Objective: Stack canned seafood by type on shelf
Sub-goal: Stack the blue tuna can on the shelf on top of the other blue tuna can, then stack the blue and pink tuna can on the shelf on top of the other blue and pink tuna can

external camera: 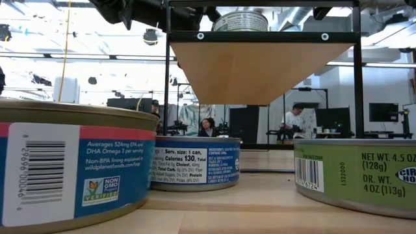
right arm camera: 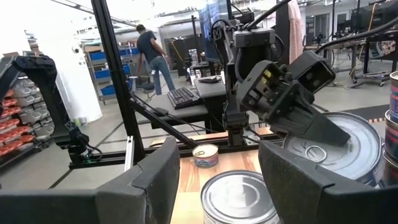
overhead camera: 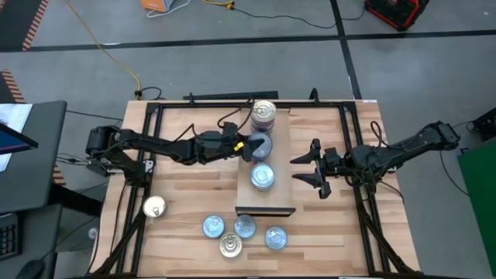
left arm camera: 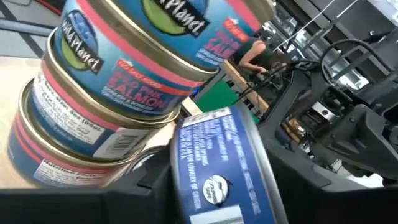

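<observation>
The shelf [overhead camera: 280, 155] is a light-wood board in the middle of the table. A stack of tins [overhead camera: 263, 116] stands at its far end, and a blue-topped tin [overhead camera: 262, 177] stands nearer the front. Between them is a tilted tin [overhead camera: 260, 146], with my left gripper [overhead camera: 249, 145] around it. The left wrist view shows the tin's blue side wall [left arm camera: 214, 162] beside the salmon stack [left arm camera: 106, 93]. My right gripper [overhead camera: 308, 172] hangs open beside the shelf's right edge, with nothing between its fingers [right arm camera: 155, 186]. My left gripper has the tilted tin between its two fingers, reaching in level from the table's left. One finger [right arm camera: 320, 127] lies across the lid face [right arm camera: 348, 152]; the tin hides the other. The tin is held tilted, lid up and toward the table's front. Whether its lower rim touches the shelf, I cannot tell.
Loose tins lie on the tabletop near the front: one at the left [overhead camera: 154, 206] and several in a cluster [overhead camera: 245, 225] before the shelf's near end. A black frame [overhead camera: 151, 116] borders the table. Beyond the far edge, people stand at workbenches [right arm camera: 152, 53].
</observation>
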Motion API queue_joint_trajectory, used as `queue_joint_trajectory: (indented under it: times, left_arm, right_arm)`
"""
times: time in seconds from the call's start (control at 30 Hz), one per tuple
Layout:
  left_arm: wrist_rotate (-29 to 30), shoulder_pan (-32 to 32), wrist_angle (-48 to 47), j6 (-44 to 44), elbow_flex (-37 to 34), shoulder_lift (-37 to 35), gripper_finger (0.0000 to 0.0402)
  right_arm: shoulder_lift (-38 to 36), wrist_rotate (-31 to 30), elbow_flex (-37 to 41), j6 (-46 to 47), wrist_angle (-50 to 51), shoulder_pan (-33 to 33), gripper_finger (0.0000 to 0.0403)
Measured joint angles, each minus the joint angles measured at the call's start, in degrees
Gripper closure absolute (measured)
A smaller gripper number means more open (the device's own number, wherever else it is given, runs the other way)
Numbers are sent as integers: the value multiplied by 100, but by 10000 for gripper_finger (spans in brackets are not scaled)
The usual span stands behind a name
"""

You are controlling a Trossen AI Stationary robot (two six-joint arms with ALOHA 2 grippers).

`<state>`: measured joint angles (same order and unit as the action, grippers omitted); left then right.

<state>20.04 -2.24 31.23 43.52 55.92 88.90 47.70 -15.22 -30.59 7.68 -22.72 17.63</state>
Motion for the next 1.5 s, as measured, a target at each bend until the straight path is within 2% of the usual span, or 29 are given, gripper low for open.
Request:
queue_joint_trajectory:
  times: [0.27,0.5,0.63,0.73,0.87,1.13,1.33,1.5]
  left_arm:
    - [-58,4,-79,-351,0,-4,114]
    - [-365,-108,-110,-793,0,-4,69]
    - [-476,-164,-966,-996,333,-4,63]
    - [-309,-159,-1785,-1173,709,17,62]
    - [-173,-158,-2344,-1247,1008,37,62]
    - [-44,-85,-2560,-1405,1121,37,62]
    - [54,-14,-2665,-1916,1121,-214,62]
    - [744,311,-3052,-2769,1121,-707,62]
  right_arm:
    - [0,0,0,0,-9,-2,159]
    - [0,0,0,0,-9,-2,159]
    - [0,0,0,-1,-7,-3,159]
    - [0,0,0,-2,-4,-4,159]
    - [14,0,0,57,28,-2,159]
    - [74,0,0,187,85,-2,159]
    - [74,-1,0,243,105,0,159]
    - [70,0,0,243,151,0,159]
